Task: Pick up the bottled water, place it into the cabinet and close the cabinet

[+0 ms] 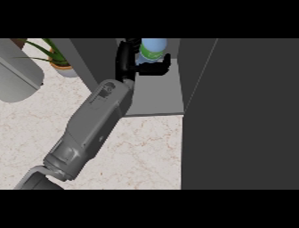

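One hand is in view, the left hand (127, 60), at the end of a grey forearm that comes in from 7 o'clock and reaches toward 12. Its fingers and thumb are curled round the bottled water (153, 50), palm on the bottle's 9 o'clock side and the thumb crossing below it toward 3. The right hand does not show.

The bottle, pale blue with a green label, is inside the cabinet (157, 93), toward the back, above the grey shelf floor. Whether its base touches the shelf I cannot tell.

Risks, as I judge them:
- If the bottle is not yet seated, opening the fingers could let it tip against the cabinet's side wall.
- Drawing the hand back toward 6 with a finger or the thumb hooked on the bottle could drag it over or out.
- The open cabinet door (257, 116), the big dark panel from 1 to 5 o'clock, stands just beside the forearm. Swinging it before the arm is out would catch the arm.

Around the cabinet, the pale marble floor (139, 151) runs from 6 to 9 o'clock. A potted plant (54, 58) stands at 11, with a rounded grey object (7, 73) at 10.
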